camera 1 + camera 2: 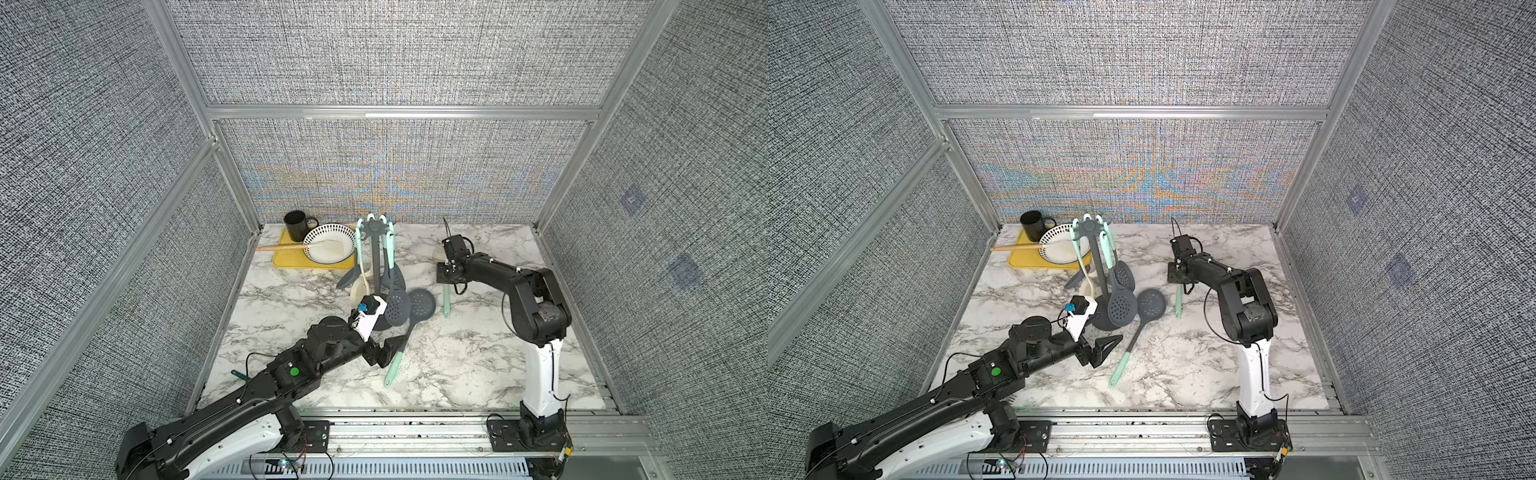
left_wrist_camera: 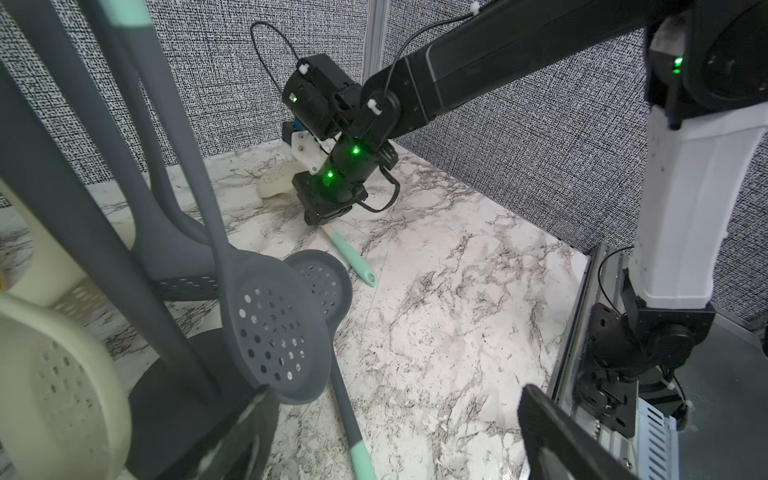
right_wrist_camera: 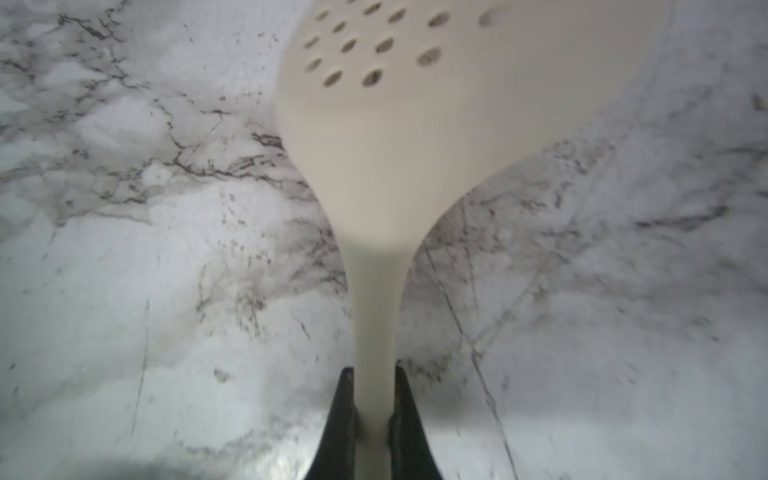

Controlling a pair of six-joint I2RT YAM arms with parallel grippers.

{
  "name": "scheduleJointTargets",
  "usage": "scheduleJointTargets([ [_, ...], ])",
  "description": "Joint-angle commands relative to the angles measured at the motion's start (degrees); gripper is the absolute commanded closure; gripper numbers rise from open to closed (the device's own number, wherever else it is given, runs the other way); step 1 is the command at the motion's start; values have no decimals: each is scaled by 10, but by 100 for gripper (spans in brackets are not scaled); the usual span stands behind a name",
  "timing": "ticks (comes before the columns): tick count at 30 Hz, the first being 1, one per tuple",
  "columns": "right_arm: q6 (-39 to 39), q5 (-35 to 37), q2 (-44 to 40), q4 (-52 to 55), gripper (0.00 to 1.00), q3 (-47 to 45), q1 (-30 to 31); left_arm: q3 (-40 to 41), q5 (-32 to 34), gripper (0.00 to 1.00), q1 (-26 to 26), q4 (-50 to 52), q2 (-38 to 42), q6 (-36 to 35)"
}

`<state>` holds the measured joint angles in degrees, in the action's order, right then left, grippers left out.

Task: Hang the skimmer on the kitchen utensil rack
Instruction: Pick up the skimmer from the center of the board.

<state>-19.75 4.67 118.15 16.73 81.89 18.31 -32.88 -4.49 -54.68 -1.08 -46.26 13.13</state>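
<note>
grasp done, clenching cream skimmer (image 3: pixel 386 124) neck in right hand (image 3: pixel 372 374), centre-right on worktop (image 1: pixel 478 365), with left hand (image 1: pixel 384 353) released beside rack (image 1: pixel 375 249); yet to lift, carry, hook on.

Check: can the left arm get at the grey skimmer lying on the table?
Likely yes. The left hand is open right by the grey skimmer, whose handle shows between its fingers in the left wrist view; nothing blocks it.

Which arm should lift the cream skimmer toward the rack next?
Right. The right gripper is shut on the neck of the cream skimmer; the left gripper is open and empty beside the rack.
</note>
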Motion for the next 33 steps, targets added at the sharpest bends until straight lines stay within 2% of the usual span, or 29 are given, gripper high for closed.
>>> scheduleJointTargets([
  [1, -19, -37, -86, -63, 100, -63, -16, -16, 12, 8, 0, 3, 0, 5],
  [4, -27, -92, -205, -128, 100, -162, -41, -43, 34, 8, 0, 30, 1, 10],
  [10, -38, -323, -454, -252, 100, -327, -106, -105, 35, 8, 0, 42, -19, -12],
  [12, -84, -353, -523, -297, 100, -355, -110, -128, 21, 8, 0, 38, -41, -7],
  [14, -179, -379, -581, -407, 100, -420, -103, -150, -22, 9, 0, 19, -67, 8],
  [17, -287, -347, -634, -545, 100, -466, -73, -155, -99, 9, 0, -76, -106, 39],
  [20, -330, -267, -670, -605, 100, -475, -24, -153, -130, 7, -1, -166, -140, 81],
  [23, -360, -223, -691, -653, 100, -479, 10, -158, -156, 6, -2, -230, -170, 111],
  [29, -400, -216, -703, -661, 100, -459, 35, -185, -232, 6, -4, -275, -217, 140],
  [33, -416, -224, -699, -677, 100, -454, 41, -198, -281, 11, -5, -291, -248, 162],
])
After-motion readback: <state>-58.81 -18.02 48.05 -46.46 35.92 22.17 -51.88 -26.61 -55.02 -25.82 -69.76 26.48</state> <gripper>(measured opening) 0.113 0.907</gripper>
